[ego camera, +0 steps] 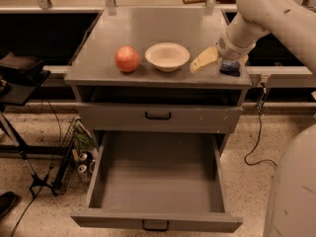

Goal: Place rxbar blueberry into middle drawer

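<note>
Your gripper [217, 60] sits low at the right end of the worktop [148, 28], right by the bar [230, 67]. Its pale yellow part juts out towards the bowl [167, 56]. The wrist covers much of the gripper, so you cannot tell whether it is spread or pressed together, or whether it touches the bar at all. The bar shows only as a small dark blue patch near the worktop's front right corner. Its upper edge is hidden under the wrist and its print is too faint to read. The arm [261, 9] comes in from the upper right, and the picture's edge cuts it off. The bowl stands near the middle of the worktop, with the apple [127, 59] just to its left; the two are close but apart. Below the worktop is a dark open slot whose inside you cannot make out, and under it the top drawer [158, 116] is closed. The middle drawer [157, 181] is pulled far out with its grey floor bare. Its front handle is fully in view just above the bottom edge of the picture. At the lower right, a pale rounded part of the robot's body [296, 191] hides the floor there. A black cable [256, 132] hangs down beside the cabinet's right side. On the left, a dark stand [19, 78] is partly out of view.
</note>
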You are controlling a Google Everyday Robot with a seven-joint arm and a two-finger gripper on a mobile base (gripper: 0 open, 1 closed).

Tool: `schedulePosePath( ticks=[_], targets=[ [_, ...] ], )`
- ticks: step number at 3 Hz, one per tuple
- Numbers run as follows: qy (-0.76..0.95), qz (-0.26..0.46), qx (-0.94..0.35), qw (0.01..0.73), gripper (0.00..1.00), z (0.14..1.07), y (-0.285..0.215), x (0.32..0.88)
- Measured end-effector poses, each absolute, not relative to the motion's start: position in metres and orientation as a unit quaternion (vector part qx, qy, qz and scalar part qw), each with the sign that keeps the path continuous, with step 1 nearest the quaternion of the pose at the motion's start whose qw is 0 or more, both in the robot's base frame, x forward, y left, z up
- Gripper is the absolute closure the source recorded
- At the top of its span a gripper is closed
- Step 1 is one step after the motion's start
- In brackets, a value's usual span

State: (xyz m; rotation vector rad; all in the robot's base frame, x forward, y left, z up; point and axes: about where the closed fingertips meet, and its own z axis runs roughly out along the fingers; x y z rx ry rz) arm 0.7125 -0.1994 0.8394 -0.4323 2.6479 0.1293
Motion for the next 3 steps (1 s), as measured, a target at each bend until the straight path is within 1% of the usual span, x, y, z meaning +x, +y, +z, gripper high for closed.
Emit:
schedulePosePath(
  ticks=[1, 3],
  targets=[
    [0.965, 0.028, -0.109, 0.236, 0.00, 0.841, -0.204, 0.721],
    [0.964, 0.003, -0.069, 0.257, 0.00, 0.856, -0.221, 0.727]
  ],
)
